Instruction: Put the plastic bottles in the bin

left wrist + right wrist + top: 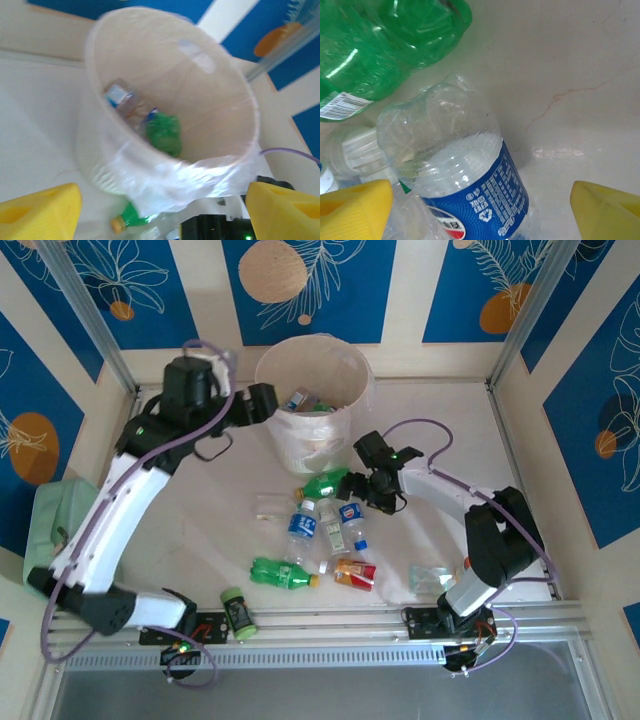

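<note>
The cream bin (345, 370) with its white liner stands at the back middle. Inside it lie a clear blue-labelled bottle (120, 97) and a green one (165, 132). My left gripper (265, 402) hovers at the bin's left rim, open, with nothing between its yellow fingers (42, 210). Several plastic bottles lie in front of the bin: a green one (325, 483), clear blue-labelled ones (302, 523), another green (283, 573) and a red-orange one (355, 573). My right gripper (372, 483) is open low over a clear blue-labelled bottle (470, 175), fingers either side, not touching.
A dark jar with a green lid (236, 610) sits near the front rail. A clear plastic container (432, 578) lies by the right arm's base. A mint-green container (55, 520) stands at the left edge. Walls enclose the table.
</note>
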You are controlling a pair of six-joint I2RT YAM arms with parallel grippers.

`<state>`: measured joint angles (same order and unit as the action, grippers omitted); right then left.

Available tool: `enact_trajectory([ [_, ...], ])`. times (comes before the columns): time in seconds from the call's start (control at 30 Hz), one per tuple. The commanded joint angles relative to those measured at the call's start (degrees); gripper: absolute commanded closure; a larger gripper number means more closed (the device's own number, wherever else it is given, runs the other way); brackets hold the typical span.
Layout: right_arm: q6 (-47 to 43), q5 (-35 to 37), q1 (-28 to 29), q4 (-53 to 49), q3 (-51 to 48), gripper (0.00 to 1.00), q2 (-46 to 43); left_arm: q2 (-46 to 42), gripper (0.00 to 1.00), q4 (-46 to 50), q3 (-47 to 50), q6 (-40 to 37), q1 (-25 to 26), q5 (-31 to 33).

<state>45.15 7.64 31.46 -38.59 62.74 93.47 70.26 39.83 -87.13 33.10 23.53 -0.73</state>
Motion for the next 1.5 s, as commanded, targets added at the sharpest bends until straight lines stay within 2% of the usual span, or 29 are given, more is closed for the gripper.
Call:
enact_trajectory([
  [0.0,-0.6,1.0,0.9,-0.6,1.9,0.09,2.2,-3.0,0.15,-1.4,6.0,4.4,-2.3,1.3],
  [0.33,1.3,2.1,1.3,-2.0,3.7,0.19,8.4,-3.7,0.18,-2.3,7.5,4.5,-2.8,-4.7],
  [0.47,2.5,3.6,0.7,-2.8,2.7,0.28,8.4,-3.9,0.19,-2.8,8.1,4.8,-2.8,-5.0],
  [0.6,2.6,4.9,-0.8,-3.3,1.4,0.4,6.9,-4.2,0.19,-2.7,8.5,4.6,-2.8,-4.8],
  [0.77,1.8,7.8,-2.0,-6.8,2.3,0.44,1.6,-4.3,0.19,-2.8,8.6,4.6,-2.8,-4.5],
  [0.9,1.0,9.9,-3.7,-10.9,5.3,0.45,-6.0,-4.1,0.19,-3.1,8.7,4.4,-2.8,-4.5],
  [1.07,-0.1,8.8,-6.9,-14.1,11.7,0.46,-15.2,-4.1,0.18,-3.2,8.1,3.7,-3.0,-3.8],
  [1.2,-1.1,6.9,-8.4,-14.9,21.1,0.46,-18.7,-4.1,0.18,-3.4,7.9,3.8,-3.2,-4.0],
  [1.33,-1.7,5.0,-8.7,-14.5,33.1,0.46,-17.1,-4.0,0.18,-3.4,8.3,4.4,-3.2,-4.5],
  [1.47,-2.2,1.3,-8.8,-13.8,44.6,0.46,-11.2,-4.4,0.19,-3.6,9.7,5.8,-3.2,-4.9],
])
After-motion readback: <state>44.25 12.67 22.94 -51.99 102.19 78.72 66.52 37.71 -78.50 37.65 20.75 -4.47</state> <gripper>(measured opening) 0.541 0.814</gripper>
